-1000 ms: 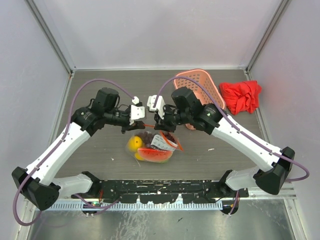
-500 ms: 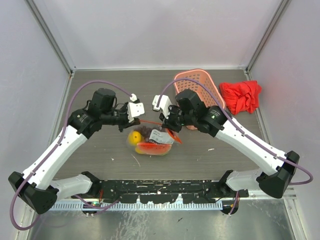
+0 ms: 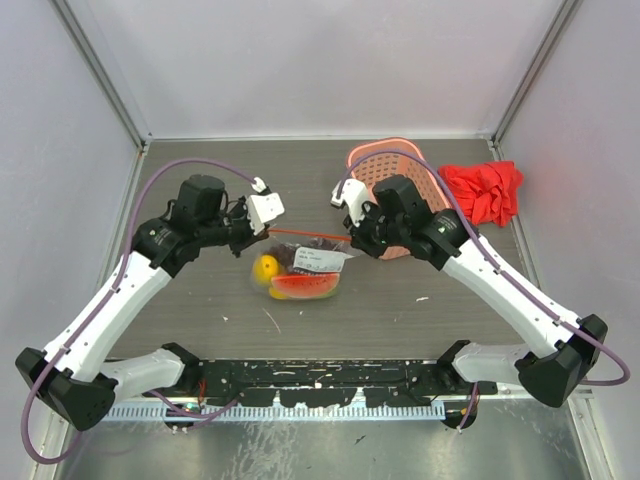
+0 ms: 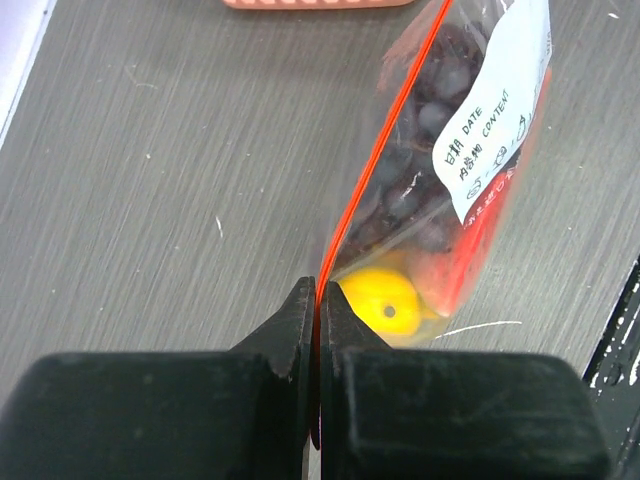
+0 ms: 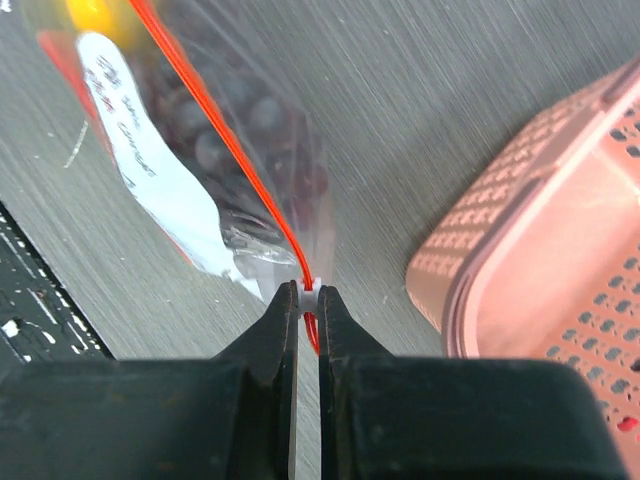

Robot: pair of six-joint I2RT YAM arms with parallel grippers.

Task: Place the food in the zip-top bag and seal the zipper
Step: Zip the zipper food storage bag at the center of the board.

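The zip-top bag (image 3: 305, 268) hangs between my two grippers with its zipper (image 3: 308, 235) stretched in a taut orange-red line. Inside it I see the food: a yellow piece (image 3: 266, 267), dark purple grapes (image 3: 293, 254) and a red-orange piece (image 3: 305, 287). My left gripper (image 3: 268, 229) is shut on the zipper's left end (image 4: 375, 160), just above the yellow piece (image 4: 382, 301). My right gripper (image 3: 350, 238) is shut on the zipper's right end, with the small white slider (image 5: 309, 296) pinched between its fingertips. A white label (image 4: 495, 100) covers part of the bag's side.
A pink lattice basket (image 3: 410, 160) stands just behind my right gripper, and its rim (image 5: 470, 290) is close on that gripper's right. A red cloth (image 3: 483, 193) lies at the back right. The arm bases and a black rail (image 3: 320, 378) run along the near edge.
The two grippers have drawn apart, the left one leftward and the right one rightward along the zipper. The strip is now pulled straight, and the bag hangs flatter below it.
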